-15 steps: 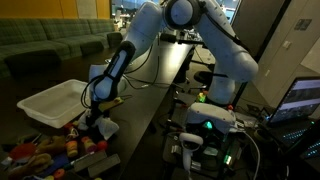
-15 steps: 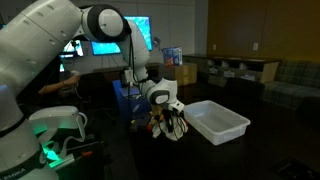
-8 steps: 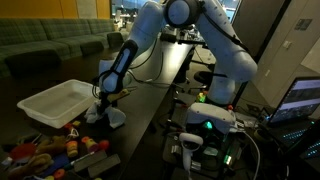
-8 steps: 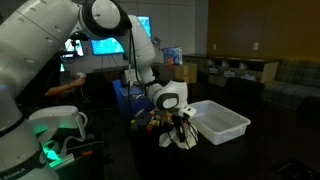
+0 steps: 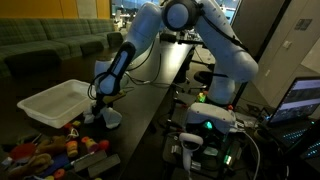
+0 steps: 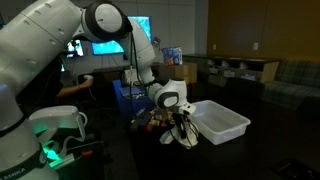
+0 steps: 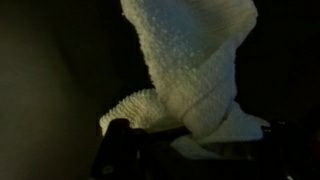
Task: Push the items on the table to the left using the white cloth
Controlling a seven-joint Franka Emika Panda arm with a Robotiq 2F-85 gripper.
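Wrist view is showing the white cloth (image 7: 195,70) filling the middle of the picture. It is a knobbly fabric hanging in thick folds, and the gripper (image 7: 185,140) is pinching one end, its dark jaws clamped hard on the fabric.

In both exterior views the arm is reaching down over the table (image 5: 145,115). The gripper (image 5: 103,108) is hanging low, with the cloth (image 5: 112,119) bunching beneath it, at or just above the glossy black top. Whether the fabric is pressing on the surface is too dark to tell. Holding it this low is probably meant to make it act as a soft sweeping pad.

The items (image 5: 55,148) are lying in a heap of red, orange, yellow and dark pieces, just beside the cloth and apart from it. A white bin (image 5: 55,102) is sitting close to the heap. In an exterior view, the bin (image 6: 218,120) is standing just beside the gripper (image 6: 180,122) and the cloth (image 6: 180,137), so it is likely narrowing the room on that side.

Bare tabletop is stretching away from the cloth towards the near edge, giving free room there. The heap is looking unswept, so the pushing appears not yet done.
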